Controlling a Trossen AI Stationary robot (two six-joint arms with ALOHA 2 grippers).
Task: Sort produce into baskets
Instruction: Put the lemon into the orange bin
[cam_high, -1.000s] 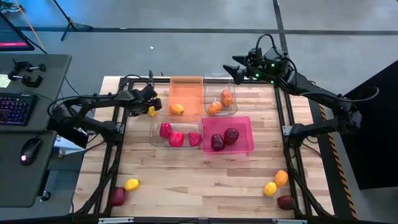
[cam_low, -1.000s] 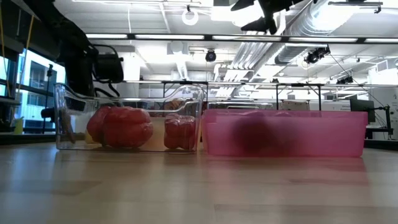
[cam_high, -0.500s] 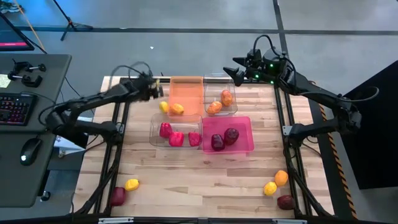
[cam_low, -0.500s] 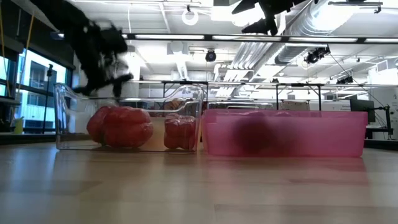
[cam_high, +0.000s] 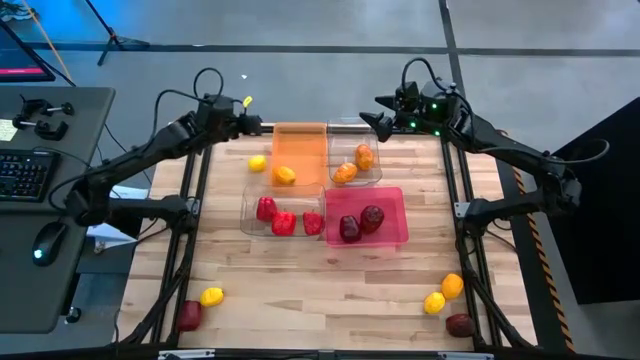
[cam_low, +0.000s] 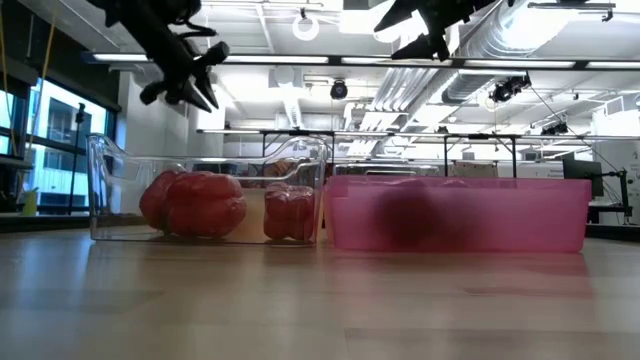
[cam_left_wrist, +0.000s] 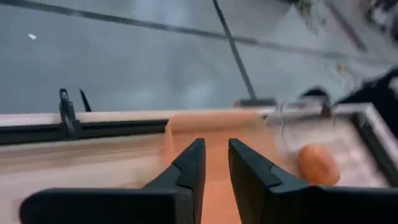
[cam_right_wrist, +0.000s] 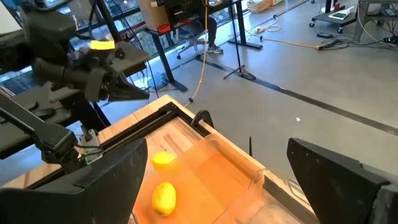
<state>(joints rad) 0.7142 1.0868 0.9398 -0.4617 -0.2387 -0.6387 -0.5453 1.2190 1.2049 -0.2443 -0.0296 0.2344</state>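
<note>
Sorting is partly done: the orange basket holds one yellow lemon, the clear basket beside it two orange pieces, the nearer clear basket the red peppers, and the pink basket two maroon pieces. One yellow piece lies on the desk just outside the orange basket's left wall, so I judge the step in hand to be getting that piece in with the other lemon. The left gripper hangs in the air at the far left corner of the orange basket, above the bins in the low view; its fingers stand only a narrow gap apart and hold nothing. The next move probably calls for lowering it onto the stray piece, spreading wider first. The right gripper waits raised beyond the far clear basket, fingers wide apart and empty. More produce is left near the front corners: a yellow and a maroon at the left, and three pieces at the right.
</note>
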